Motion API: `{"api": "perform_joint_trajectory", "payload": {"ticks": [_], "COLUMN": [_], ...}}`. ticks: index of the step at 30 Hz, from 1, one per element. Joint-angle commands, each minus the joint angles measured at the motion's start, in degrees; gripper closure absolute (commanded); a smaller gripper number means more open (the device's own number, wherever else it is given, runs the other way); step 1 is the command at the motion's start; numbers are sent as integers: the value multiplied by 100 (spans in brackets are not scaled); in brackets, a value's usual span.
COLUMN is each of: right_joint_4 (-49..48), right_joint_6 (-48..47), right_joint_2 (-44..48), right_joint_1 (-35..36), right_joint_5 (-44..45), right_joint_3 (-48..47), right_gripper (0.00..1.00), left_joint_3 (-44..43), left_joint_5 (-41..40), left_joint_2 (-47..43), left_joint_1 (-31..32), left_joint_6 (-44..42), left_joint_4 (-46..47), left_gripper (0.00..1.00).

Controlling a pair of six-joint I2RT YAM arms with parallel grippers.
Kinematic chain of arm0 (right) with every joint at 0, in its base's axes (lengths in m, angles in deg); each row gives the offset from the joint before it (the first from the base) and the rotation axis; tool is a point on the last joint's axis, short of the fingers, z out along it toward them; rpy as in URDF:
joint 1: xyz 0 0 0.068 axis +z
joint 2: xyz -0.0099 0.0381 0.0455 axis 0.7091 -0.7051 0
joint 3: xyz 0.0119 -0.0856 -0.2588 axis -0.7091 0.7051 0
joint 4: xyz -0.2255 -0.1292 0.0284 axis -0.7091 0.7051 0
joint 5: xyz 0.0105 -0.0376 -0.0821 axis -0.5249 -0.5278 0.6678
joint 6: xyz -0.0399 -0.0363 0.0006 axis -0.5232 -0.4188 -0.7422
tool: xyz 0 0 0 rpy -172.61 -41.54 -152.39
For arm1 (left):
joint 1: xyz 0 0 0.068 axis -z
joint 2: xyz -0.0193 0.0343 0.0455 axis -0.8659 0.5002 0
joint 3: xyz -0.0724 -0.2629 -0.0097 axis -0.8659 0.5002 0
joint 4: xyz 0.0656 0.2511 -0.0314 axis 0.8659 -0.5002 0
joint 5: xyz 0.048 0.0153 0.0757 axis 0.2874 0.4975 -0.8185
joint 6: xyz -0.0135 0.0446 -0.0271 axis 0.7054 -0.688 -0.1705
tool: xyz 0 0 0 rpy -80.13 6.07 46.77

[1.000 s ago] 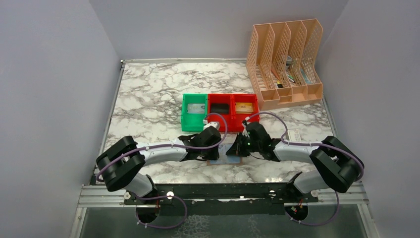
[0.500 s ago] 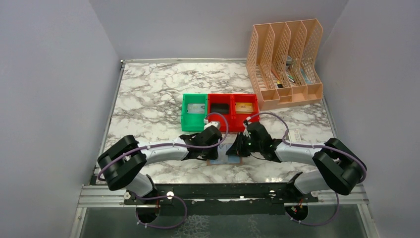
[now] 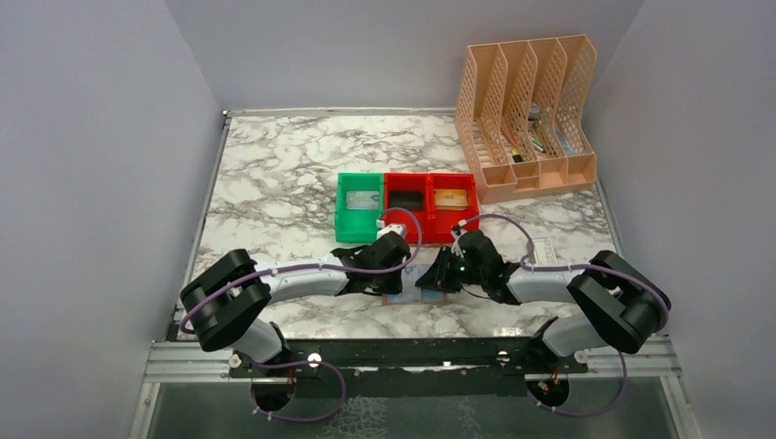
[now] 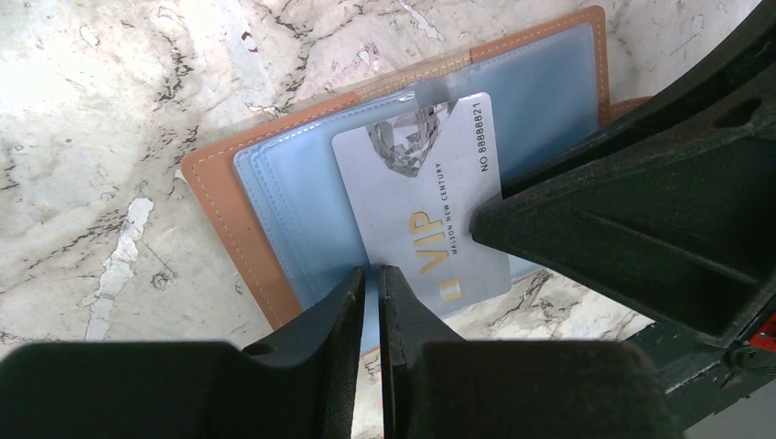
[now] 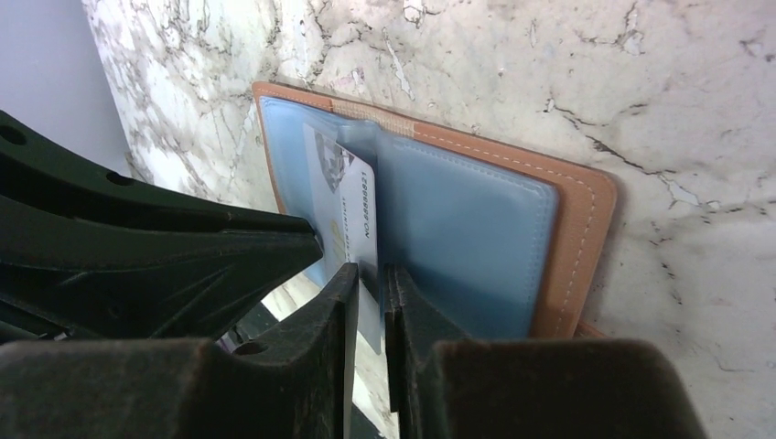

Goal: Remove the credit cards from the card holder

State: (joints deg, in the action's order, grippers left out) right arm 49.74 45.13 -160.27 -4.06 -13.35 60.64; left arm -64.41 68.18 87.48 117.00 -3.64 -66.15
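Right pincer (image 5: 371,272) slightly nearer, bins (image 3: 406,176) beyond

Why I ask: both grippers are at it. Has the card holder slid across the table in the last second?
No. Seen from above, the card holder lies just as far from the red bins as before.

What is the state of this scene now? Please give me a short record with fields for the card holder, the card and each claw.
card holder: brown leather-like bifold wallet, light blue lining, lying open on the white marble table
card: silver-grey plastic VIP card, partly out of its pocket
left claw: nearly closed at the holder's near edge; grip unclear
right claw: silver card's edge between its narrow jaws; grip unclear
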Motion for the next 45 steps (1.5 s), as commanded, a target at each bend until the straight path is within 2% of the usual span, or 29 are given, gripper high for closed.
{"api": "perform_joint_trajectory", "payload": {"ticks": [1, 6, 12, 15, 22, 39, 41, 43, 45], "right_joint_4": [-316, -264, -235, -431, -1118, -1694, -1711, -1685, -1550], "right_joint_6": [105, 77, -35, -35, 120, 247, 281, 319, 315], "right_joint_2": [-118, 19, 275, 210, -147, -849, -881, -808, -639], "right_joint_1": [-23, -96, -295, -296, -296, -296, -300, -296, -296], "right_joint_5": [-69, -66, -237, -441, -778, -1001, -976, -931, -830], "right_joint_3": [75, 171, 350, 342, 263, 106, 109, 141, 180], "right_gripper": [86, 96, 97, 95, 84, 83, 85, 94, 97], "left_joint_3": [36, 43, 24, -79, -212, -140, -140, -129, -107], "left_joint_5": [-90, -96, -87, -6, 92, 140, 145, 136, 123], "left_joint_2": [40, 33, 50, 141, 225, 290, 288, 273, 247], "left_joint_1": [3, 3, 3, 3, 3, 3, 3, 3, 3], "left_joint_6": [-84, -85, -107, -175, -251, -197, -196, -198, -190], "left_joint_4": [-255, -300, -286, -275, -266, -272, -268, -266, -277], "left_gripper": [85, 86, 86, 86, 86, 88, 88, 88, 89]}}
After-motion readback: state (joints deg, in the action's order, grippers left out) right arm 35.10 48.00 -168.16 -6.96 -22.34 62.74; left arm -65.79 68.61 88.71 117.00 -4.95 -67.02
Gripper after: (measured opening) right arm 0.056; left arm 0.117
